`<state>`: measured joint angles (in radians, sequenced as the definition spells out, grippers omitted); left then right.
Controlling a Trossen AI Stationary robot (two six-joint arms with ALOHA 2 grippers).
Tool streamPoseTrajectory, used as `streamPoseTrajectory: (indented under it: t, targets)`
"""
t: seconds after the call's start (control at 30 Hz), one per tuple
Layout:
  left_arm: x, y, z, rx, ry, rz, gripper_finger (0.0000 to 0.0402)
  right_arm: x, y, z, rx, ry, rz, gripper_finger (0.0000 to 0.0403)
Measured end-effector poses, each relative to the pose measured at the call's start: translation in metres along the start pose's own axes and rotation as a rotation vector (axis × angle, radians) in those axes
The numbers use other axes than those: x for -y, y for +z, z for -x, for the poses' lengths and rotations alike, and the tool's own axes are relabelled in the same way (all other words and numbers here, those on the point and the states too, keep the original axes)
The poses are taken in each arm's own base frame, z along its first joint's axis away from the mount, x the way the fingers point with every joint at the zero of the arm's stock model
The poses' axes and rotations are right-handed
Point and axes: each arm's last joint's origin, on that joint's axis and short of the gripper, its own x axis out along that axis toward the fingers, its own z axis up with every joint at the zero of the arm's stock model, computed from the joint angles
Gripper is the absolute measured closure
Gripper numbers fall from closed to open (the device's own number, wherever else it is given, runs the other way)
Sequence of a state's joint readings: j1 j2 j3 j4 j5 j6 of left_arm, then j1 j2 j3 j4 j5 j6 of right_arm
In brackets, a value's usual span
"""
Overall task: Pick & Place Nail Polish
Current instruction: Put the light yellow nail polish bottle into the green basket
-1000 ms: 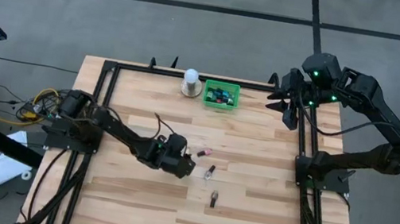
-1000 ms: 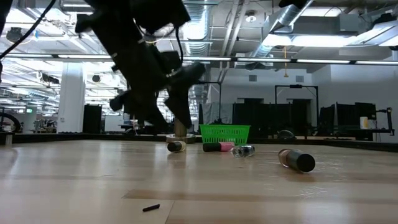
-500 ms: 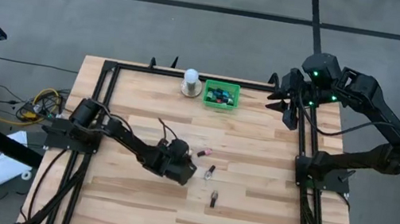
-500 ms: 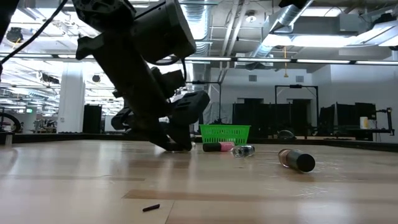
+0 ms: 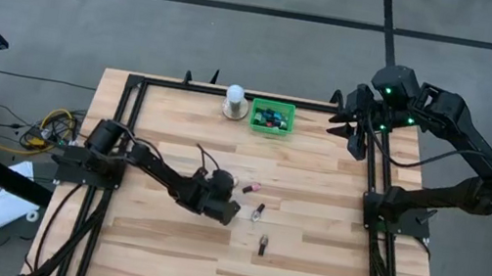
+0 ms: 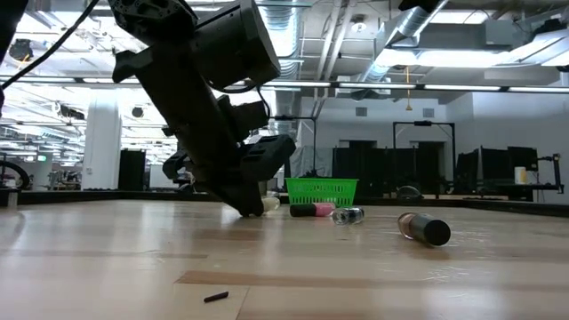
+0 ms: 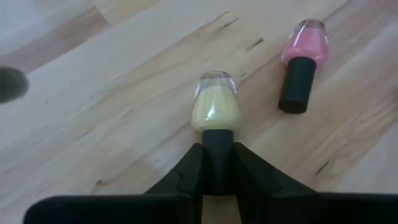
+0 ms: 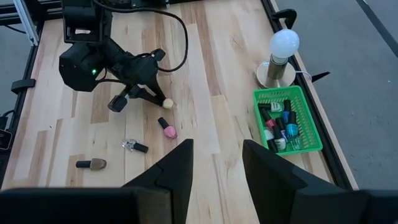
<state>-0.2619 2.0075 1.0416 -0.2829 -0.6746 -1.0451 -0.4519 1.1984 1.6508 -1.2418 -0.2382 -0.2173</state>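
My left gripper (image 5: 233, 197) is low at the table's middle, shut on a pale yellow nail polish bottle (image 7: 214, 107), which also shows in the low view (image 6: 269, 204). A pink bottle (image 5: 251, 189) with a dark cap lies on its side just beyond it. A clear bottle (image 5: 257, 212) and a brown one (image 5: 261, 247) lie on their sides nearer the front. A green tray (image 5: 270, 128) at the far edge holds several bottles. My right gripper (image 8: 214, 165) is open and empty, high over the table's far right corner (image 5: 352, 125). My left gripper pinches the yellow bottle's dark cap (image 7: 217, 140) between its two fingers. The fingers slant down from the table's left, and the bottle sticks out forward in line with them, body end first. It is about level, at or just above the table top.
A white dome-topped object on a round base (image 5: 235, 102) stands left of the green tray. A black frame (image 5: 136, 81) runs round the table's edges. A small dark scrap (image 6: 215, 297) lies near the front edge. Bare wood lies to the front and left.
My left gripper has come down onto the yellow bottle, which lay on the table below it, and has taken hold of it. In the low view the bottle now sits slightly higher and farther right than a second ago. The other bottles have not moved.
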Motion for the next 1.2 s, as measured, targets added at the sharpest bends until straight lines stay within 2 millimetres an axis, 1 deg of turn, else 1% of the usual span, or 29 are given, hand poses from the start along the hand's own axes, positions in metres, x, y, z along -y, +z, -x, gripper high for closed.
streamPoseTrajectory:
  t: [0.13, 0.23, 0.37, 0.5, 0.63, 0.83, 0.93, 1.03, 1.13, 1.2]
  targets:
    - [-0.002, 0.012, 0.008, -0.009, -0.036, -0.032, 0.0353, 0.000, 0.000, 0.000, 0.000, 0.000, 0.000, 0.0272]
    - [-0.009, 0.023, 0.015, -0.020, -0.042, -0.064, 0.0353, 0.000, 0.000, 0.000, 0.000, 0.000, 0.000, 0.0272]
    - [-0.018, 0.052, 0.028, 0.049, -0.060, -0.061, 0.0353, 0.000, 0.000, 0.000, 0.000, 0.000, 0.000, 0.0272]
    - [-0.035, 0.083, 0.036, 0.106, -0.053, -0.095, 0.0353, 0.000, 0.000, 0.000, 0.000, 0.000, 0.000, 0.0272]
    - [-0.061, 0.123, 0.047, 0.175, -0.060, -0.152, 0.0353, 0.000, 0.000, 0.000, 0.000, 0.000, 0.000, 0.0272]
    - [-0.114, 0.176, 0.056, 0.261, -0.047, -0.273, 0.0353, 0.000, 0.000, 0.000, 0.000, 0.000, -0.005, 0.0272]
    - [-0.142, 0.196, 0.058, 0.296, -0.040, -0.310, 0.0353, 0.000, 0.000, 0.000, 0.001, 0.000, -0.006, 0.0272]
    - [-0.163, 0.214, 0.055, 0.313, -0.033, -0.344, 0.0353, 0.000, 0.000, 0.000, 0.001, 0.000, -0.008, 0.0272]
    - [-0.178, 0.230, 0.055, 0.335, -0.042, -0.383, 0.0353, 0.000, 0.000, 0.000, 0.001, 0.000, -0.008, 0.0272]
    - [-0.182, 0.240, 0.053, 0.355, -0.041, -0.407, 0.0353, 0.000, 0.000, 0.000, 0.001, 0.000, -0.008, 0.0272]
